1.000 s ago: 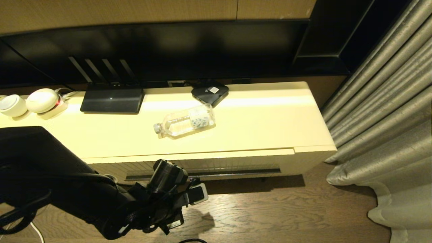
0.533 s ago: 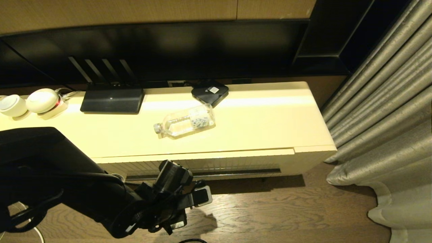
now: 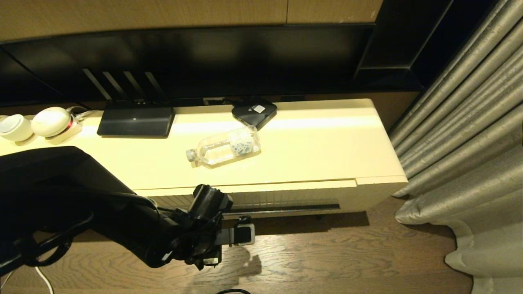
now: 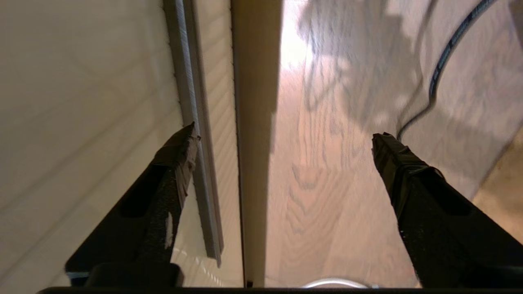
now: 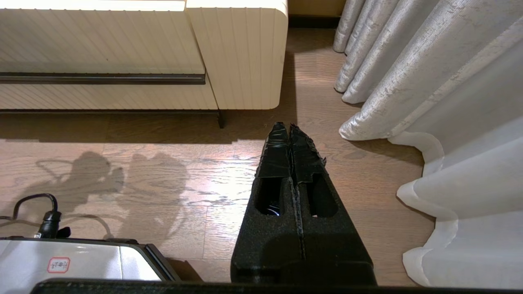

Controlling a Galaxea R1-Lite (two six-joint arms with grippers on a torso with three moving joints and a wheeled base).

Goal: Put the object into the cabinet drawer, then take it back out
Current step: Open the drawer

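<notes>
In the head view the water bottle (image 3: 224, 147) lies on its side on the cream cabinet top (image 3: 318, 151), near the middle of the frame, just in front of the black square box (image 3: 254, 111), its base end right up against it; its long axis runs slightly diagonal across the picture, the pale cap toward the lower left and the base toward the upper right; being clear plastic, round and seemingly filled, it will likely be light to moderate in weight, somewhat yielding, smooth and apt to roll, so a hold across the labelled middle of the body looks safest, squarely across the axis; the cabinet drawer (image 3: 286, 200) sits shut below the top's front edge, its dark handle slot (image 3: 282, 209) running left to right; the left gripper (image 3: 239, 232) hangs at lower centre, just below that slot. In the left wrist view the left gripper's fingers (image 4: 171, 163) stand wide apart, holding nothing, one tip close by the ribbed drawer front and its slot, the floor (image 4: 327, 183) between them. In the right wrist view the right gripper (image 5: 291, 139) is closed with nothing in it, low over the floor, well apart from the cabinet and near the curtain (image 5: 429, 102); the bottle is not seen there.
</notes>
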